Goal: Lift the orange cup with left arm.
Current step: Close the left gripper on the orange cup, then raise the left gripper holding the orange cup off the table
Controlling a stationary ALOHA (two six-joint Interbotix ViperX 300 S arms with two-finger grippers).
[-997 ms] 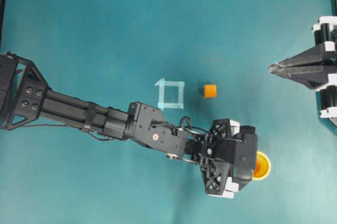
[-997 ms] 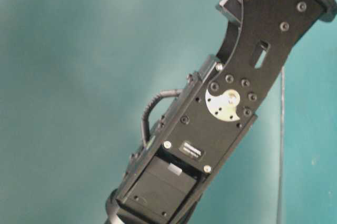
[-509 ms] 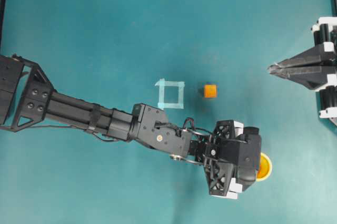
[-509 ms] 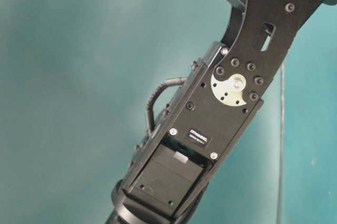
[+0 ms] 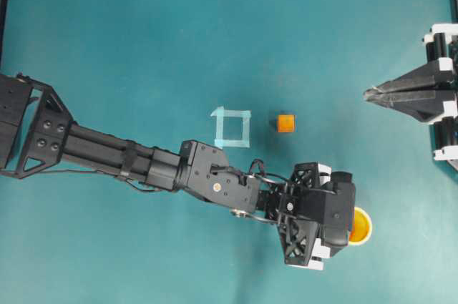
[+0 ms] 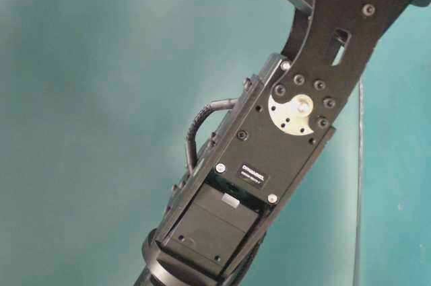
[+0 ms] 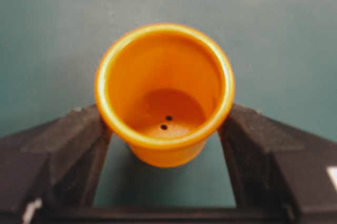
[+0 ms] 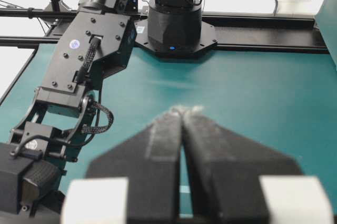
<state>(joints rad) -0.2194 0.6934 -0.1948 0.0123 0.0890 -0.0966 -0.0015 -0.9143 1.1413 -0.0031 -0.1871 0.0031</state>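
A teal counter (image 5: 143, 46) fills the overhead view, with a pale tape square (image 5: 231, 127) near its centre and a small orange square cube (image 5: 285, 123) just beside it at three o'clock. The long black jointed left arm (image 5: 143, 164) reaches across toward five o'clock. Its claw (image 7: 166, 145) straddles the small round orange plastic cup (image 7: 164, 89) — a finger (image 7: 79, 145) close on either side, whether touching cannot be told. The right claw (image 8: 182, 124) sits at the three o'clock edge, well apart, jaws together.
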